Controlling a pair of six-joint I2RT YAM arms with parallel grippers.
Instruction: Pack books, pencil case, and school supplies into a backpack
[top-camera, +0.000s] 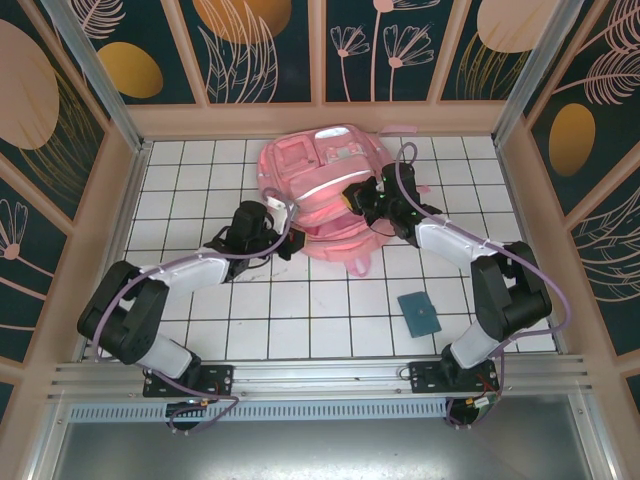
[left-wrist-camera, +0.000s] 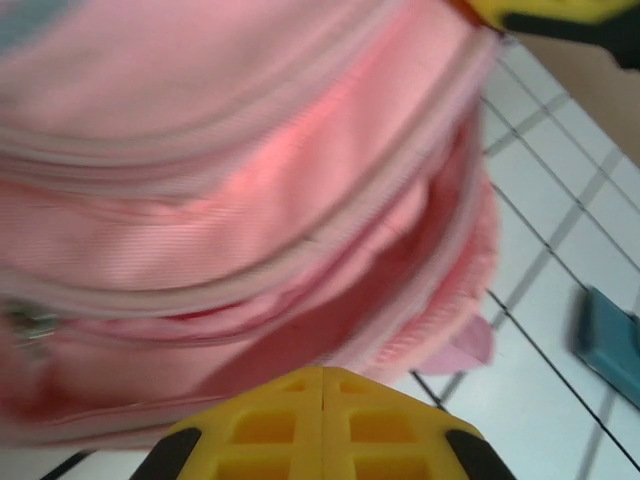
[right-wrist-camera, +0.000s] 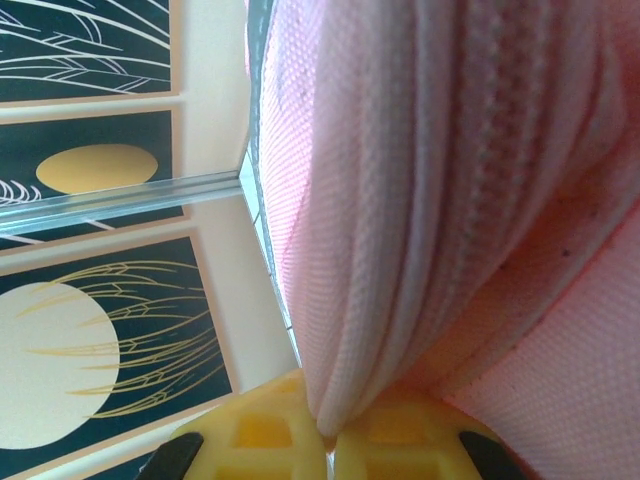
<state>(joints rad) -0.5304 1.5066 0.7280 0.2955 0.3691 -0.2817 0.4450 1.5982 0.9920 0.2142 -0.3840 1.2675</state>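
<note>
The pink backpack lies at the back middle of the tiled table, its main opening towards the arms. My right gripper is at the opening's right side. It is shut on a fold of the zip edge, and its fingertips pinch the pink fabric. My left gripper is at the bag's left front corner. Its yellow jaws stand together with nothing between them, just short of the open mouth. The books are out of view.
A flat teal rectangular item lies on the tiles at the front right, also seen at the right edge of the left wrist view. I cannot tell whether it is the pencil case. Wooden walls enclose the table on three sides.
</note>
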